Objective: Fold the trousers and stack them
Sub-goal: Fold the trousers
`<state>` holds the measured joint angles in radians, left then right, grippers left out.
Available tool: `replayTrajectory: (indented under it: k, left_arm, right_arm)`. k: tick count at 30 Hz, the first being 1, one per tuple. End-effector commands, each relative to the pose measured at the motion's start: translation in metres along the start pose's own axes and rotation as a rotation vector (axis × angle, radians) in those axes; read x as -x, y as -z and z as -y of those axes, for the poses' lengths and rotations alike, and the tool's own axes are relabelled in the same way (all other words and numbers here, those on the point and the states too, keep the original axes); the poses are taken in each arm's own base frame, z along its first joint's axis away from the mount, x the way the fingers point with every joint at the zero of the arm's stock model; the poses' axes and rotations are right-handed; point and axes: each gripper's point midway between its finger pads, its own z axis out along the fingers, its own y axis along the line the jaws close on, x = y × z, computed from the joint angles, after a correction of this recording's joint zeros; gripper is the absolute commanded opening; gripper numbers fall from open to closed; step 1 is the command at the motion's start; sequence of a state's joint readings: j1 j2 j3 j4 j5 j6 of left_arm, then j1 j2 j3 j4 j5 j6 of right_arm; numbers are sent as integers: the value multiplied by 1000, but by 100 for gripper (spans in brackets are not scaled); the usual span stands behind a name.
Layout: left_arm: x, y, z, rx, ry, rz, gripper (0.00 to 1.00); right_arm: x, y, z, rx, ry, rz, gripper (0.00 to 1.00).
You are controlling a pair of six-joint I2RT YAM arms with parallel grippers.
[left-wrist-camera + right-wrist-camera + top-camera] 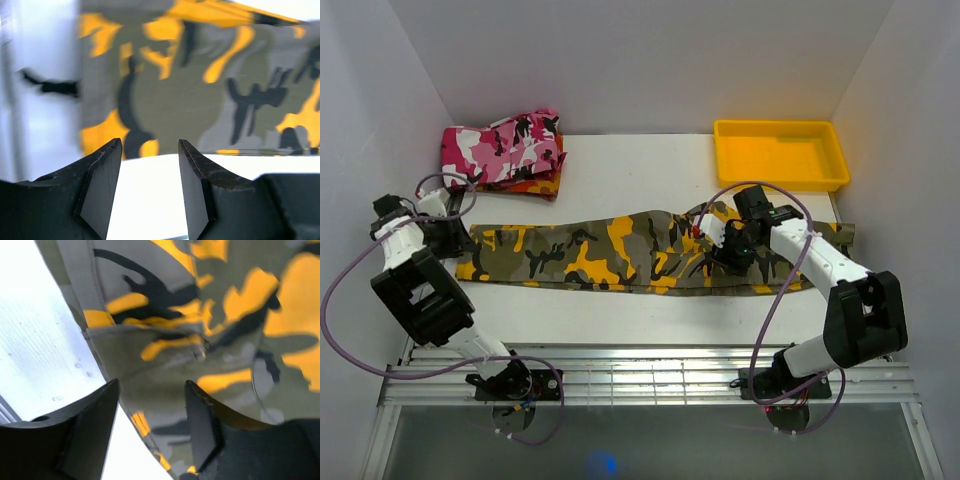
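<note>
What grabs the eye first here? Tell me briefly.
The camouflage trousers lie stretched across the middle of the table, the left hand at their left end, the right hand over their right part, both open. Behind sit a pink camouflage garment, far left, and a yellow tray, far right.

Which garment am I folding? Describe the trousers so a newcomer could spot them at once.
Start at the white table. Stretched left to right across its middle lie the trousers, spread long and flat. Unlike the folded pink camouflage garment at the far left corner, theirs is olive, yellow-orange and black.
</note>
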<state>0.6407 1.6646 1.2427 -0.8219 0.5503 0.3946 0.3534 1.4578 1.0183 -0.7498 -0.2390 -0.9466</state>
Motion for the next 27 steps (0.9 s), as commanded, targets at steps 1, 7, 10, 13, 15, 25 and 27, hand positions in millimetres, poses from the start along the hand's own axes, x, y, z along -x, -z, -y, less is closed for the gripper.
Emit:
replayTrajectory:
  k: [1, 7, 10, 13, 15, 25, 27]
  left_arm:
    - [-7, 14, -39, 123, 54, -45, 60]
    - [-4, 0, -83, 152, 129, -40, 59]
    - [-9, -17, -97, 153, 150, -67, 56]
    - [-10, -32, -108, 149, 164, -75, 53]
    - [-17, -44, -113, 144, 184, -95, 51]
    - [-49, -70, -77, -50, 253, -123, 31]
    - [-52, -70, -74, -60, 265, -126, 14]
  right_arm:
    - [-9, 22, 4, -20, -128, 13, 65]
    - [-48, 33, 17, 24, -392, 5, 73]
    - [-58, 41, 32, 1, -470, 18, 73]
    - [-78, 52, 54, -51, -567, 24, 72]
    - [-91, 56, 65, -63, -638, 30, 72]
    - [-89, 73, 104, -92, -677, 106, 66]
    - [-74, 70, 115, -95, -681, 135, 63]
